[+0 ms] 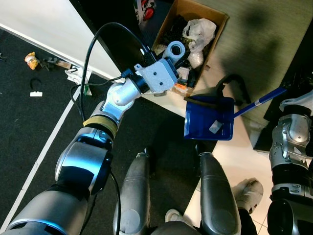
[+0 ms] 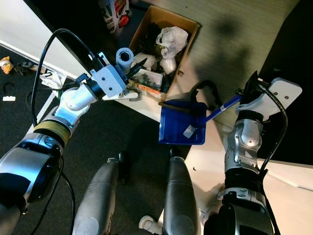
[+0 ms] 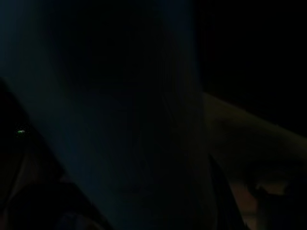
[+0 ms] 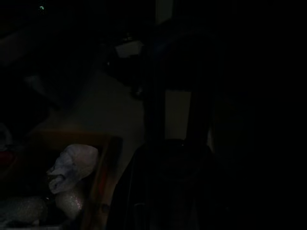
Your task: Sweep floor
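A blue dustpan (image 1: 209, 117) lies on the pale floor ahead of my legs, with a small scrap of paper (image 1: 215, 126) inside it. A dark bar rests along its far edge. Its blue handle (image 2: 222, 105) runs up to my right gripper (image 2: 250, 87), which is shut on it. My left gripper (image 2: 134, 67) is stretched forward and hovers by the near corner of an open cardboard box (image 1: 217, 19). The left wrist view is almost black, with only a dim pale upright shape.
The box holds a white plastic bag (image 1: 199, 29) and clutter. Litter lies on the dark carpet at left: a yellow wrapper (image 1: 32, 59) and paper scraps (image 1: 76, 76). A black curved cable (image 1: 230, 81) lies behind the dustpan.
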Controlling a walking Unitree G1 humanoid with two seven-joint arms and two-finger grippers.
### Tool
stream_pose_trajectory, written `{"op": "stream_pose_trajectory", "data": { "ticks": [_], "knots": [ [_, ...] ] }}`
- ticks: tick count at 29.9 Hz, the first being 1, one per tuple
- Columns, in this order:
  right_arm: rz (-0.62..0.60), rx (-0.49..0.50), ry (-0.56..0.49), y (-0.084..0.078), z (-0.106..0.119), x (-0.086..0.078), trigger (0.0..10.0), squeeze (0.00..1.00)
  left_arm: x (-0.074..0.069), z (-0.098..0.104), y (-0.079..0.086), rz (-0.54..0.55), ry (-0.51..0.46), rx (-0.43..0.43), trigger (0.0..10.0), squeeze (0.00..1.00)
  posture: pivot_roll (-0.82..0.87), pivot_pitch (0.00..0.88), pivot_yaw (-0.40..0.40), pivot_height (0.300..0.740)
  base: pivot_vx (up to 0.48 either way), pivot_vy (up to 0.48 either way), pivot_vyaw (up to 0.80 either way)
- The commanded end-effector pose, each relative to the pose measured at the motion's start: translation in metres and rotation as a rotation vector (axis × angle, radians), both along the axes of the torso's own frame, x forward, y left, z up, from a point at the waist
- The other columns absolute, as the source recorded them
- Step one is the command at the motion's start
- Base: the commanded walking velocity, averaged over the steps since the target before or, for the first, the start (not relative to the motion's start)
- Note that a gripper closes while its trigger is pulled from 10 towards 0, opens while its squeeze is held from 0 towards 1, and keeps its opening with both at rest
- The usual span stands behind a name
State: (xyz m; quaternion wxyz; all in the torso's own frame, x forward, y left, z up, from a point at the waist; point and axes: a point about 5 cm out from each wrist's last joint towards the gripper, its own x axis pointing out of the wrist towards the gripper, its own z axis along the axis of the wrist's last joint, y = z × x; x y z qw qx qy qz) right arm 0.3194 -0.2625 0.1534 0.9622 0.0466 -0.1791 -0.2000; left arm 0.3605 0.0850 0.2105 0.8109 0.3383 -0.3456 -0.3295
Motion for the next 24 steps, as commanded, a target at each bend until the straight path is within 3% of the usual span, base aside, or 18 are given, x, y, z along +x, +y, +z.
{"op": "stream_pose_trajectory", "data": {
  "ticks": [1,9,11,13,16,17,18,19,20,22,23,24],
  "knots": [
    [0.033,0.073,0.167,0.008,-0.041,-0.009,10.0,0.0,-0.001,-0.001,0.004,0.045,-0.089,0.06,10.0,0.0,-0.13,0.524,0.058,0.731,0.0,0.0,0.0],
    [0.059,0.058,0.151,0.011,-0.038,-0.014,10.0,0.0,0.001,-0.017,-0.003,0.145,-0.188,0.152,10.0,0.0,-0.16,0.547,0.043,0.731,0.0,0.0,0.0],
    [0.067,0.055,0.144,0.011,-0.037,-0.018,10.0,0.0,0.002,-0.03,-0.01,0.157,-0.121,0.181,10.0,0.0,-0.17,0.54,0.037,0.731,0.0,0.0,0.0],
    [0.067,0.055,0.144,0.011,-0.037,-0.018,10.0,0.0,0.002,-0.03,-0.01,0.157,-0.121,0.181,10.0,0.0,-0.17,0.54,0.037,0.731,0.0,0.0,0.0],
    [0.07,0.057,0.154,0.01,-0.04,-0.02,10.0,0.0,0.001,-0.048,-0.029,0.112,0.101,0.179,10.0,0.0,-0.17,0.544,0.035,0.731,0.0,0.0,0.0],
    [0.07,0.057,0.154,0.01,-0.04,-0.02,10.0,0.0,0.001,-0.048,-0.029,0.112,0.101,0.179,10.0,0.0,-0.17,0.544,0.035,0.731,0.0,0.0,0.0],
    [0.07,0.059,0.157,0.011,-0.041,-0.021,10.0,0.0,-0.001,-0.051,-0.036,0.088,0.165,0.156,10.0,0.0,-0.17,0.546,0.036,0.731,0.0,0.0,0.0],
    [0.07,0.061,0.159,0.011,-0.041,-0.021,10.0,0.0,-0.002,-0.055,-0.045,0.05,0.285,0.111,10.0,0.0,-0.17,0.546,0.042,0.731,0.0,0.0,0.0],
    [0.07,0.061,0.159,0.011,-0.041,-0.021,10.0,0.0,-0.002,-0.055,-0.045,0.05,0.285,0.111,10.0,0.0,-0.17,0.546,0.042,0.731,0.0,0.0,0.0],
    [0.068,0.063,0.159,0.011,-0.041,-0.021,10.0,0.0,-0.005,-0.055,-0.06,-0.05,0.442,0.014,10.0,0.0,-0.17,0.533,0.048,0.731,0.0,0.0,0.0],
    [0.068,0.063,0.159,0.011,-0.041,-0.021,10.0,0.0,-0.005,-0.055,-0.06,-0.05,0.442,0.014,10.0,0.0,-0.17,0.533,0.048,0.731,0.0,0.0,0.0],
    [0.064,0.066,0.154,0.009,-0.038,-0.02,10.0,0.0,-0.007,-0.039,-0.07,-0.168,0.466,-0.107,10.0,0.0,-0.16,0.523,0.055,0.731,0.0,0.0,0.0]
  ]
}}
